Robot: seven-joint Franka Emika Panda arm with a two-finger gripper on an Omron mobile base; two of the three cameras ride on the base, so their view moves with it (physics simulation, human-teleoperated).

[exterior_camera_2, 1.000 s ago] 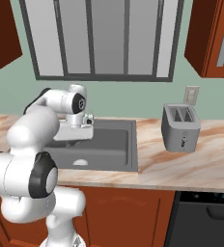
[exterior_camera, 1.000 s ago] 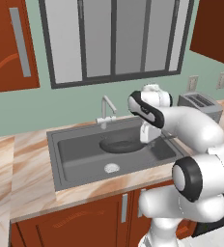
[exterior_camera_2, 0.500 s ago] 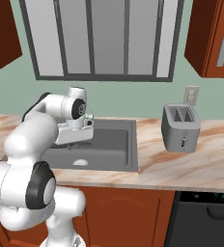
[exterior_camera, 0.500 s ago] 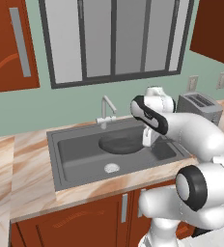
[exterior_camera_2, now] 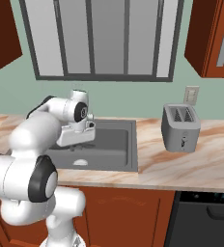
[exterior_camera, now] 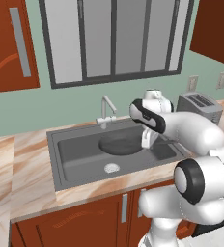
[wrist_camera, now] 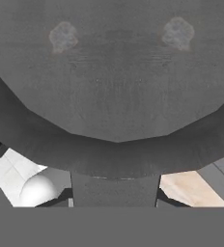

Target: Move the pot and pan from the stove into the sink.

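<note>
Pan (exterior_camera: pixel 119 144), shallow, round, dark grey, inside the sink (exterior_camera: pixel 80 157), toward the back of the basin, just in front of the faucet (exterior_camera: pixel 105 109). Seen from the hand camera as a speckled grey disc (wrist_camera: pixel 114 72) with a raised rim and two paler rivet marks near the far edge; short stub of handle (wrist_camera: pixel 115 189) running down to the bottom of that view. Sink rectangular, grey metal, with a round drain (exterior_camera: pixel 111 168) nearer the front than the pan. Set in a marbled beige counter (exterior_camera: pixel 22 169). Slim chrome faucet at the back rim of the sink; boxy silver toaster (exterior_camera_2: pixel 181 127) on the counter right of the sink, well apart from it; red-brown cabinets (exterior_camera: pixel 80 223) below the sink and a window (exterior_camera: pixel 114 38) above it. Arm white, bent forward over the right half of the sink, wrist turned down, gripper (exterior_camera: pixel 147 139) low at the right edge of the pan. Finger spread: cannot tell, tips hidden by the handle stub and the hand's body. No other thing between gripper and pan.
</note>
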